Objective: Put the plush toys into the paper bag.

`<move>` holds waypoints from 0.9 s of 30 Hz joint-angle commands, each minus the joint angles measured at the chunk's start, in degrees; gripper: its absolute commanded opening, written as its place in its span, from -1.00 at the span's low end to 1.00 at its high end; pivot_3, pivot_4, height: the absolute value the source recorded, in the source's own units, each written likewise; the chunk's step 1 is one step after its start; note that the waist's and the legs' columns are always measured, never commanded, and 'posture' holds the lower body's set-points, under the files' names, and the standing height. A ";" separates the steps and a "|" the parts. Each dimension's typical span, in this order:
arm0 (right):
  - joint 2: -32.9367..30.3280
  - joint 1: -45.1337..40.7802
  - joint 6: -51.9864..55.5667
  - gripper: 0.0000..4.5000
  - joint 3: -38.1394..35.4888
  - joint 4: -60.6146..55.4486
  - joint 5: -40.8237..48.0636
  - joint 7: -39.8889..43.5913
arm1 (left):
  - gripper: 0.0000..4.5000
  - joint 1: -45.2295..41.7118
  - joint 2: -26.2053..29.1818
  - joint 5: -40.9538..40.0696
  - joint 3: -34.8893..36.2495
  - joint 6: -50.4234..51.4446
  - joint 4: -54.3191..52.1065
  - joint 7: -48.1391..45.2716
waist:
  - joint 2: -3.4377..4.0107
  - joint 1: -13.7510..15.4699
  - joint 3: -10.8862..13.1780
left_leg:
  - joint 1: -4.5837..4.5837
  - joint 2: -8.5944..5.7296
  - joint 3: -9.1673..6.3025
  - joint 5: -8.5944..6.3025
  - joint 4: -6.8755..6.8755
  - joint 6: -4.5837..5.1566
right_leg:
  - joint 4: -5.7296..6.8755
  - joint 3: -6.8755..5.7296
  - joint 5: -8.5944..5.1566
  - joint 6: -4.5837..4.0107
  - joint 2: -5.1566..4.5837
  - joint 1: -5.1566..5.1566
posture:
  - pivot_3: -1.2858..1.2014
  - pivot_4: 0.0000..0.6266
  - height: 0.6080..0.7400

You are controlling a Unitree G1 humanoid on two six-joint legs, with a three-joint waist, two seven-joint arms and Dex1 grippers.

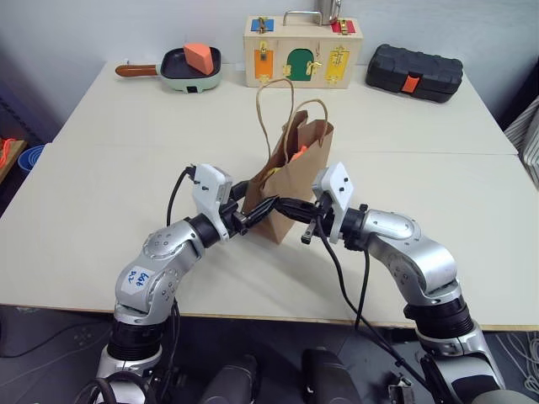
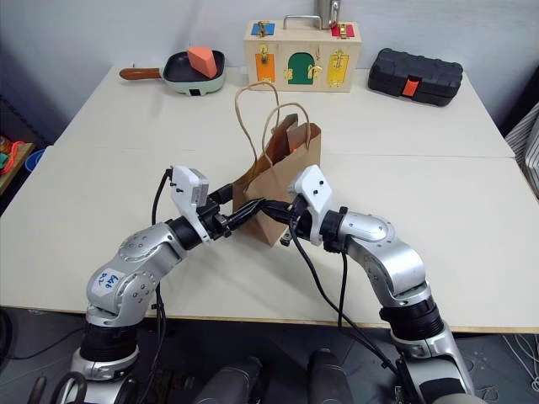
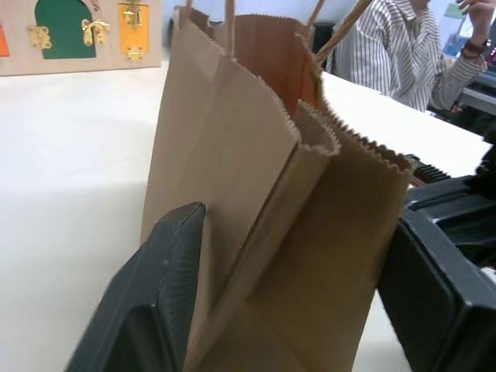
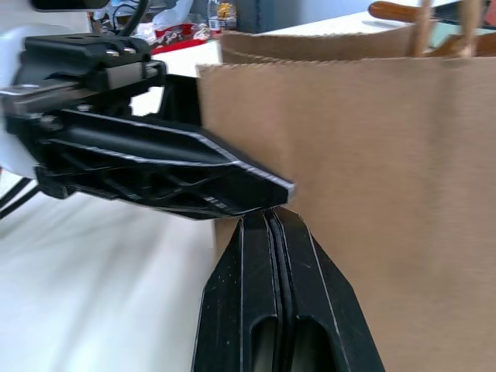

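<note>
The brown paper bag (image 1: pixel 290 181) stands upright mid-table, its two cord handles raised. Inside its mouth a bit of orange plush toy (image 1: pixel 300 154) and a bit of yellow plush toy (image 1: pixel 271 173) show; the rest of each is hidden by the bag wall. My left gripper (image 1: pixel 257 200) is open, and its two fingers (image 3: pixel 159 294) straddle the bag's near folded edge (image 3: pixel 310 256). My right gripper (image 4: pixel 267 221) is shut with nothing in it. Its tip rests against the bag's near face, just under one left finger (image 4: pixel 155 167).
At the table's far edge sit a green pan (image 1: pixel 192 71) holding an orange wedge block (image 1: pixel 200 57), a wooden box with coloured doors (image 1: pixel 301 52) and a black case (image 1: pixel 414 72). A person in a striped shirt (image 3: pixel 403 54) sits beyond the table.
</note>
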 commanded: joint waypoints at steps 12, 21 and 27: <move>-8.81 2.75 -3.05 -1.00 -7.18 -5.87 1.06 3.82 | -0.98 -3.62 4.39 -3.92 2.96 -0.51 1.89 -8.61 | 0.00 0.50 0.00 | 0.00 0.00 0.00 0.00 -0.03 0.00 | -0.10 0.00 0.00 0.00 0.00 0.00 | 0.03 -0.52 1.00; -33.66 22.57 13.88 0.19 -48.36 -18.12 34.23 22.93 | -1.00 -18.87 17.36 -4.52 -5.20 -7.78 18.18 -43.50 | 0.01 1.87 0.06 | -0.09 0.02 -0.06 -0.03 -0.38 0.06 | -0.66 -0.11 0.01 0.02 -0.05 0.06 | 0.03 -0.52 1.00; -37.35 38.29 20.38 0.99 -70.35 -20.54 38.09 28.44 | -1.00 -31.59 11.24 3.40 -11.40 -24.64 41.89 -58.90 | -0.16 2.21 0.14 | -0.03 0.14 0.07 -0.03 -0.39 0.07 | -0.68 -0.15 0.04 0.02 0.07 0.11 | 0.03 -0.52 1.00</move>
